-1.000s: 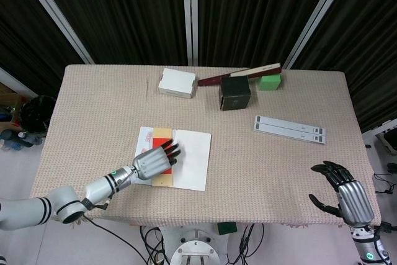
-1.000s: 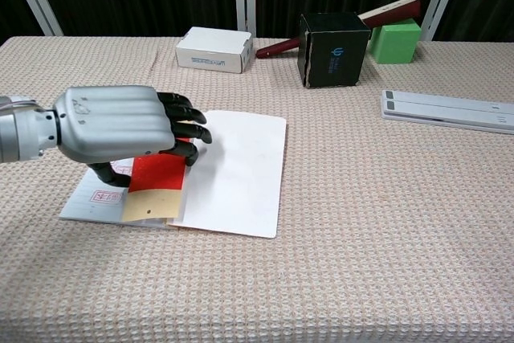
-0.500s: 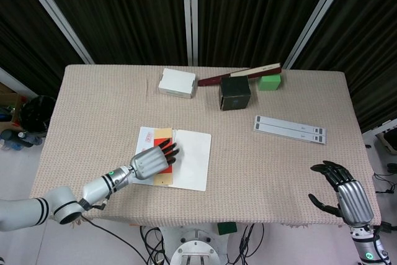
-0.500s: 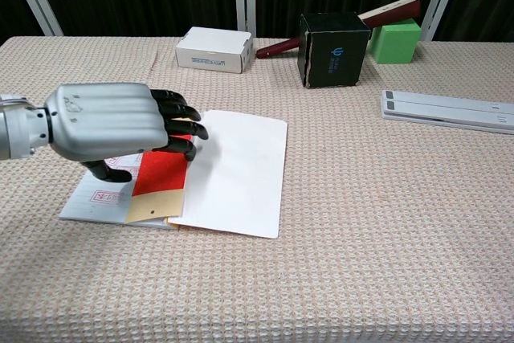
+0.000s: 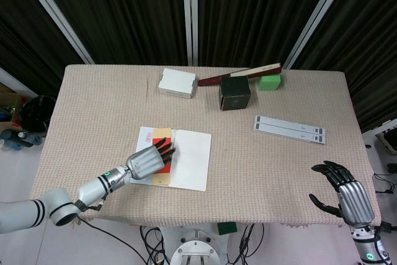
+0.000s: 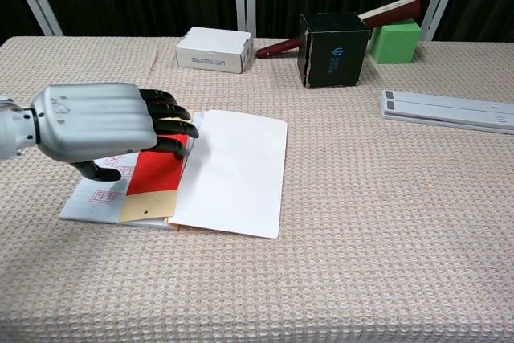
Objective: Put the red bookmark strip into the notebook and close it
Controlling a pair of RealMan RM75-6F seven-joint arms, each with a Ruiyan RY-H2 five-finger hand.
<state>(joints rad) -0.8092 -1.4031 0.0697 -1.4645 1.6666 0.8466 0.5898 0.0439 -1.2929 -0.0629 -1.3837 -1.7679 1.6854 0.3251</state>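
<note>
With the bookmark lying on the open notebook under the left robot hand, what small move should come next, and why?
Probably lift the left robot hand off the red bookmark and reach for the white page to fold it over. The bookmark already lies on the open notebook, the fingers lie over it, and the notebook is not yet closed.

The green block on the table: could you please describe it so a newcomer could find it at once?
Look along the table's far edge, toward the right. There, right of the black box, sits the green block, the only green thing, with a dark red stick leaning behind it.
</note>
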